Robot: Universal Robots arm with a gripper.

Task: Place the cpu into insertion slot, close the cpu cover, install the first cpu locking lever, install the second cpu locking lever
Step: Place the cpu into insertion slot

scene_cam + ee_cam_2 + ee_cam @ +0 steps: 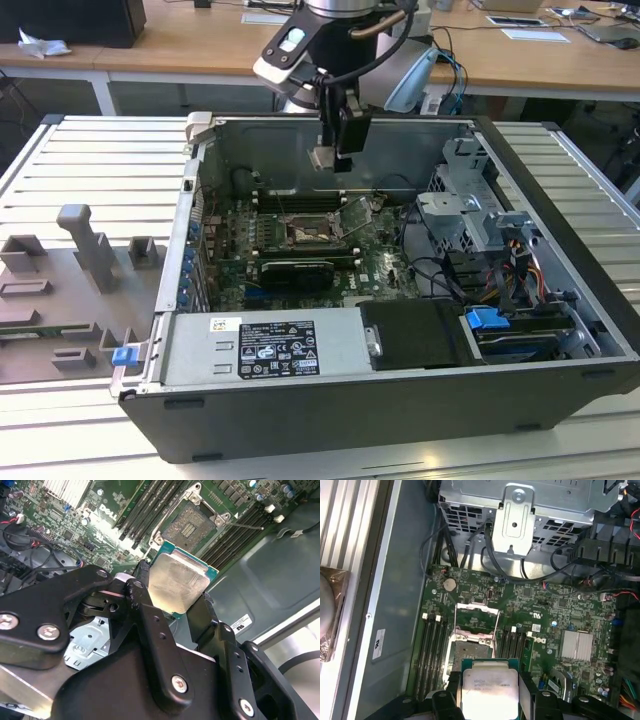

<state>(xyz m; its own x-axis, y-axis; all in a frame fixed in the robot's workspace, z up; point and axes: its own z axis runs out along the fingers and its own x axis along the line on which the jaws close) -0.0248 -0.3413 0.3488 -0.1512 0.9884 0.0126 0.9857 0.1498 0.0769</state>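
Slatted metal surface (pixel 90 160) carries an open computer case (pixel 300 425), motherboard (pixel 380 265) exposed. Above the board hangs the tool (pixel 333 160), clenched on the cpu (pixel 177 582) by two opposite edges, silvery face showing in both wrist views. Below, the insertion slot (pixel 471 647) lies bare, apart from the chip, its cpu cover (pixel 477 610) swung open.

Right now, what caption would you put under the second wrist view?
The gripper holds the cpu, not yet in the open insertion slot.
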